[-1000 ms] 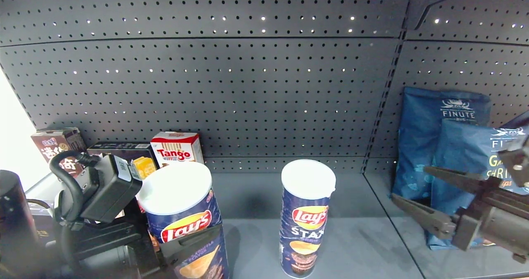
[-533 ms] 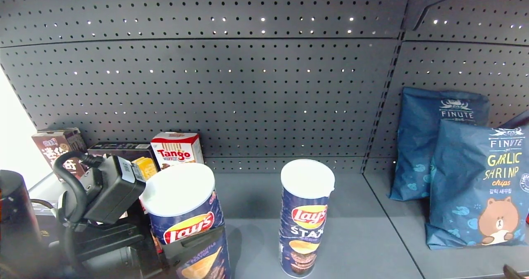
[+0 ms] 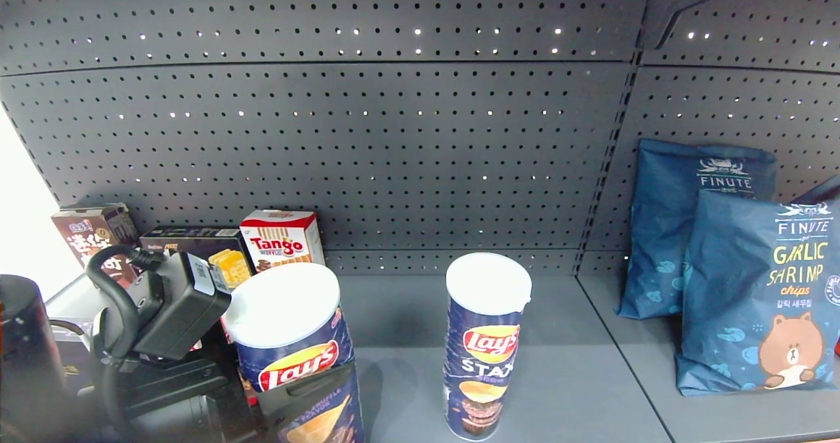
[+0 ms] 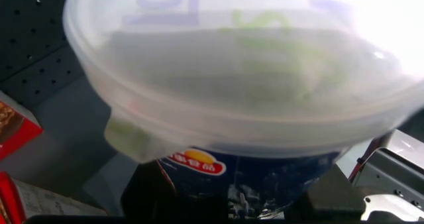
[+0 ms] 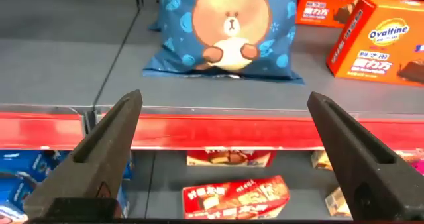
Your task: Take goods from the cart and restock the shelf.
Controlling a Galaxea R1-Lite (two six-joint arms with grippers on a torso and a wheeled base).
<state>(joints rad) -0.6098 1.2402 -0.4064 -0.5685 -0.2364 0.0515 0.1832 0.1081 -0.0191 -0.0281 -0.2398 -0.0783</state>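
Observation:
A blue chips can [image 3: 289, 328] with a white lid is held upright over the left part of the grey shelf [image 3: 571, 377]. My left gripper [image 3: 298, 380] is shut on its body, and one dark finger crosses the label. In the left wrist view the can's clear lid [image 4: 245, 85] looms close above the left gripper [image 4: 242, 197]. A second, matching can [image 3: 487, 344] stands alone mid-shelf to its right. My right gripper [image 5: 232, 164] is open with nothing between its fingers. It hangs in front of the red shelf edge [image 5: 218, 131].
Snack boxes [image 3: 282, 239] line the back left of the shelf, behind the held can. Blue shrimp-chip bags [image 3: 755, 298] lean at the right, and the bear-print bag [image 5: 228, 28] sits beside orange boxes [image 5: 374, 32]. Free shelf floor lies between the standing can and the bags.
My right gripper has pulled back out of the head view, uncovering the chip bags. The left gripper and its can have barely shifted.

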